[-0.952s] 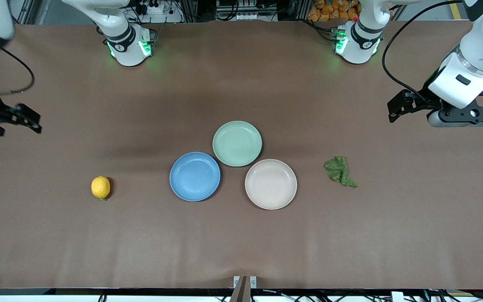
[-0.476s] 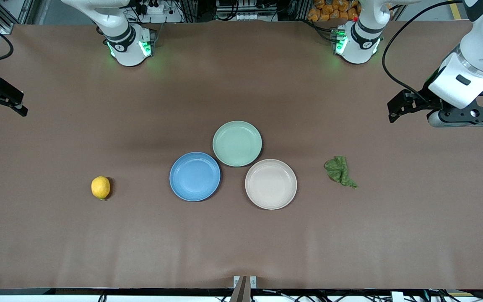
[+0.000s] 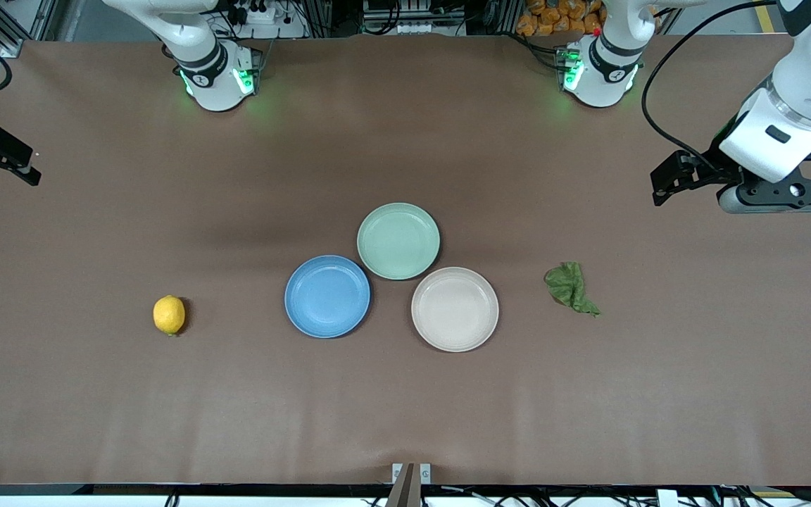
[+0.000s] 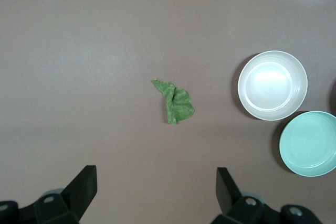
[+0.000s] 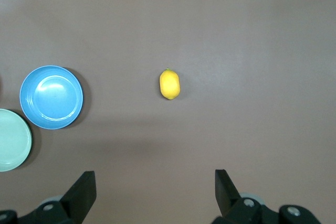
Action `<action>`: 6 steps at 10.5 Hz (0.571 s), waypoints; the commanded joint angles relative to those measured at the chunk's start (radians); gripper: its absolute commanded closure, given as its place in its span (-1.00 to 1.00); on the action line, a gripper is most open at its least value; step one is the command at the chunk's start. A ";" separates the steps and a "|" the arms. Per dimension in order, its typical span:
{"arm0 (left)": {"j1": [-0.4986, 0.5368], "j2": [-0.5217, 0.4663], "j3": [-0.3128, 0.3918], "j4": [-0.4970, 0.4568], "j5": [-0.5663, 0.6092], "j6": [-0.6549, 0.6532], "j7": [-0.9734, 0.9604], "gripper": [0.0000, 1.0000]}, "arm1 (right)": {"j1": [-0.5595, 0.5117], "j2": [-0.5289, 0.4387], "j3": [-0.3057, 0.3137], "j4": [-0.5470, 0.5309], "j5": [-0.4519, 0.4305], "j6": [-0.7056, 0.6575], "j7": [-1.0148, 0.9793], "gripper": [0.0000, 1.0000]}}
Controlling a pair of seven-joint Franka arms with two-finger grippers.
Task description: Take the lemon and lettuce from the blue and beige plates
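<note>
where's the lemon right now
The lemon lies on the bare table toward the right arm's end, beside the blue plate with a clear gap between them, not on any plate.

I log a round blue matte plate [image 3: 327,296] touching a round beige matte plate's [image 3: 455,309] neighbour, a mint-green round plate [image 3: 398,241]; small oval yellow lemon [image 3: 169,315] toward the right arm's end, wrinkled green lettuce leaf [image 3: 570,287] toward the left arm's, both on the brown table [image 3: 405,408].
</note>
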 commanded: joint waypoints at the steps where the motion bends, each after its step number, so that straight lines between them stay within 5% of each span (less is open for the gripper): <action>1: -0.002 0.005 0.000 -0.001 -0.009 -0.008 0.026 -1.00 | -0.001 0.010 -0.001 0.029 0.016 -0.023 0.028 -1.00; 6: 0.002 0.016 0.001 0.001 -0.007 -0.008 0.026 -1.00 | -0.001 0.008 -0.001 0.030 0.008 -0.077 0.025 -1.00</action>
